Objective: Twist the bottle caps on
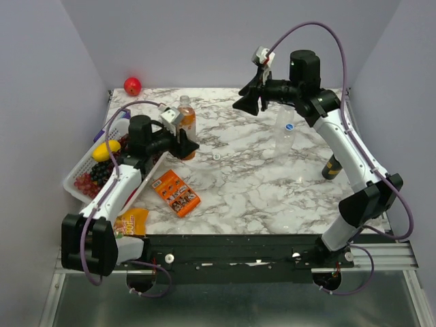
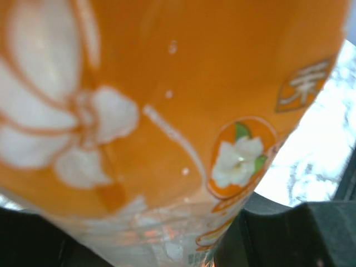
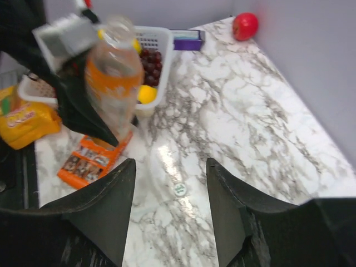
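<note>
The orange bottle [image 1: 186, 122] is held upright above the table's left, its neck open. My left gripper [image 1: 184, 146] is shut on its lower body; its label fills the left wrist view [image 2: 167, 111], with one dark finger [image 2: 303, 233] at the bottom right. A whitish cap [image 1: 216, 156] lies flat on the marble just right of it. My right gripper [image 1: 248, 102] is open and empty, held high over the far middle. Its view shows the whitish cap [image 3: 179, 189] between the open fingers [image 3: 111, 206] and the orange bottle [image 3: 114, 83]. One clear bottle [image 1: 283, 136] with a blue cap [image 1: 289, 126] stands on the right, with another clear bottle behind it.
A white basket [image 1: 80, 178] of fruit sits at the left edge, with a purple box [image 3: 186, 40] behind it. A red apple [image 1: 132, 86] is in the far left corner. An orange packet [image 1: 176, 193] and a yellow bag [image 1: 131, 221] lie near the front left. A dark can [image 1: 332, 165] stands at the right.
</note>
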`<state>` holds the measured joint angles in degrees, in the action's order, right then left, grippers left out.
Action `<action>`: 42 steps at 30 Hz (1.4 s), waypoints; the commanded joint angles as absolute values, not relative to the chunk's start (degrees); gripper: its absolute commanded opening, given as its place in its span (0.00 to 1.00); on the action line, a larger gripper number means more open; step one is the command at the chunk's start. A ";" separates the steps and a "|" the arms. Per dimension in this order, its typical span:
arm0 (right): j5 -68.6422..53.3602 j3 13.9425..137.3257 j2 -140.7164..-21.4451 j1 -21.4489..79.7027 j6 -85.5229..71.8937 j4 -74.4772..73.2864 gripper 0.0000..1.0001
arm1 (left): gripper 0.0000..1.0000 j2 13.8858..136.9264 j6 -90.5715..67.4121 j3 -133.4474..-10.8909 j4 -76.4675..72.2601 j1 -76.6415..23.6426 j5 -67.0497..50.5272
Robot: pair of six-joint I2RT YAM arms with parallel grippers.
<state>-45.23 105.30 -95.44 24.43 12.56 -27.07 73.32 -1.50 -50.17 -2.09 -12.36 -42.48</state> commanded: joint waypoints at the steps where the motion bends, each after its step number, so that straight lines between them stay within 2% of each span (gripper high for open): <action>1: -32.38 103.72 -102.55 27.59 22.65 -32.16 0.61 | 0.00 64.01 -1.77 -47.46 -1.95 -7.57 -39.91; 5: -28.14 101.95 -108.09 31.19 32.50 -33.57 0.61 | 0.00 59.34 -0.70 -46.50 -0.09 -3.52 -38.94; 10: -26.54 106.34 -117.58 33.22 38.22 -36.20 0.61 | 0.00 55.21 -4.12 -44.21 -0.26 2.97 -38.41; 18: -21.62 111.62 -128.66 35.59 45.88 -39.64 0.68 | 0.00 52.21 -8.26 -42.46 2.99 6.15 -36.91; 29: -23.73 113.29 -132.45 38.05 48.25 -42.19 0.72 | 0.00 53.79 -7.30 -42.71 3.25 6.59 -37.79; 42: -19.51 114.43 -135.79 38.58 47.81 -41.75 0.70 | 0.00 55.02 -7.03 -42.89 3.08 6.77 -38.23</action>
<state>-21.63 112.33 -134.08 38.30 47.05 -40.45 54.61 -6.94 -42.61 3.05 6.31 -37.95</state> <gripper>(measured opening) 0.717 0.565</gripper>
